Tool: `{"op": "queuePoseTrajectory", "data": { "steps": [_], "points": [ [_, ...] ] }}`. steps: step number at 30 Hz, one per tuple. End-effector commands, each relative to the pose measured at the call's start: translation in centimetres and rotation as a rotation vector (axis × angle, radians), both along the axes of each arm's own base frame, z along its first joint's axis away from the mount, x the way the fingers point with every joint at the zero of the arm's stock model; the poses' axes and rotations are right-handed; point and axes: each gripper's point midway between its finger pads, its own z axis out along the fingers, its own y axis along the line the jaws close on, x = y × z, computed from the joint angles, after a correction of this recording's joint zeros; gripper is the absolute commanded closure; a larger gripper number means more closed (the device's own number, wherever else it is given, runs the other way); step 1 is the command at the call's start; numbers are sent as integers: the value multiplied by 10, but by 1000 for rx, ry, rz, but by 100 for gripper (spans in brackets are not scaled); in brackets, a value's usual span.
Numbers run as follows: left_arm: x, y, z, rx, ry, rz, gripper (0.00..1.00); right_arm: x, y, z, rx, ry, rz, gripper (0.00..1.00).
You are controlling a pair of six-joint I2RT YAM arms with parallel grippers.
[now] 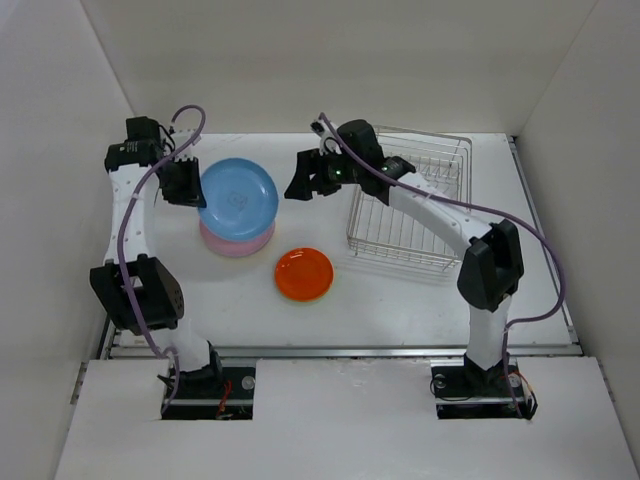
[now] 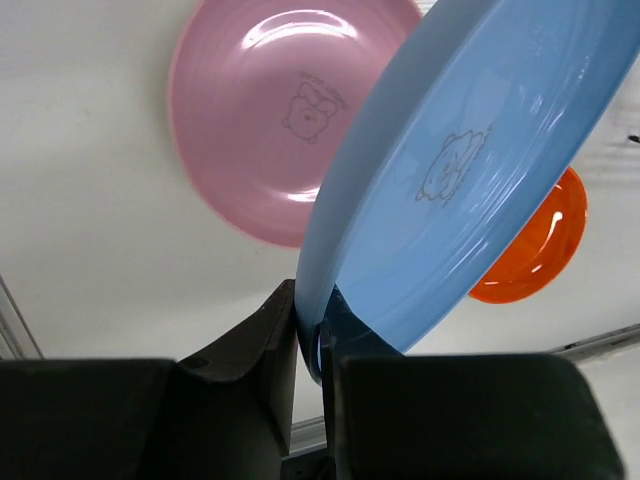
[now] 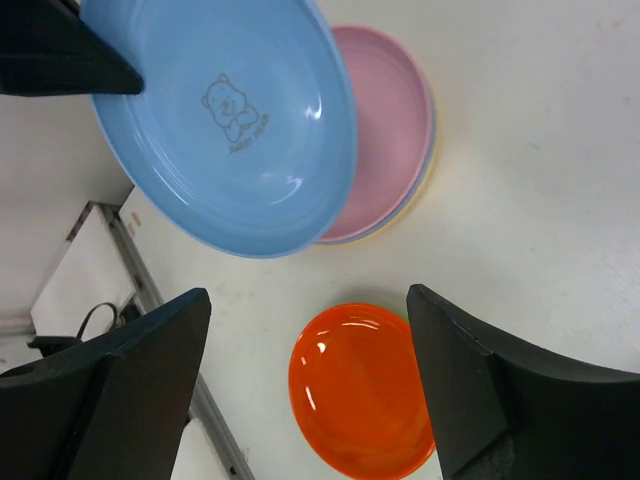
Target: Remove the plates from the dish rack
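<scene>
- Black fingers (image 2: 265,340) of the left end effector (image 2: 310,340) fill the bottom of the left wrist view, clenched on the rim of the light blue plate (image 2: 470,170).
- That light blue plate is tilted, held by its left edge alone, and hangs over the pile of plates at the far left of the white worktop (image 1: 400,310).
- A small bear drawing shows on the plate's inner face, which is turned upward and toward the right arm.
- Whether the plate's lower edge touches the pile beneath cannot be told.
- On top of the pile lies the pink plate (image 2: 270,120), flat and face up, printed with a similar drawing.
- In the right wrist view a bluish rim and a pale yellow rim peek out from under the pink one.
- Nearer the arm bases, beside the pile and apart from it, the orange plate (image 1: 304,273) lies flat on the worktop by itself.
- To the right of the held plate, the right end effector (image 3: 308,300) is released: its two fingers are spread wide with nothing between them.
- It hovers above the worktop between the pile and the dish rack (image 1: 410,215).
- The silver wire dish rack stands on the far right part of the worktop, partly under the right arm.
</scene>
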Motion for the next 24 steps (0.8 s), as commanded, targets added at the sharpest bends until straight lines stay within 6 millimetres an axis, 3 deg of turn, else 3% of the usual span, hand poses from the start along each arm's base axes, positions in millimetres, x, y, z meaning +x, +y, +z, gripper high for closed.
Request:
{"op": "queuePoseTrajectory", "data": {
  "steps": [1, 2, 4, 5, 11, 15, 16, 17, 24],
  "points": [
    [10, 16, -18, 7, 49, 51, 100, 15, -10, 27, 45, -47, -74, 15],
    [13, 21, -32, -1, 88, 61, 100, 11, -13, 19, 32, -31, -74, 15],
    [17, 27, -44, 2, 116, 76, 100, 7, -17, 23, 36, -42, -82, 15],
    [17, 27, -60, -7, 161, 75, 100, 4, -19, 21, 32, -37, -82, 15],
    [27, 33, -101, -10, 265, 92, 100, -5, -26, 21, 26, -42, -78, 15],
    [28, 38, -115, 14, 299, 92, 75, -8, -29, 26, 33, -51, -78, 15],
    [28, 37, -118, 27, 301, 87, 62, -9, -29, 22, 27, -44, -78, 15],
    [27, 40, -119, 46, 305, 93, 56, -11, -29, 23, 30, -41, -70, 15],
    [21, 57, -117, 236, 282, 93, 33, -14, -30, 33, 42, -62, -58, 15]
  ]
}}
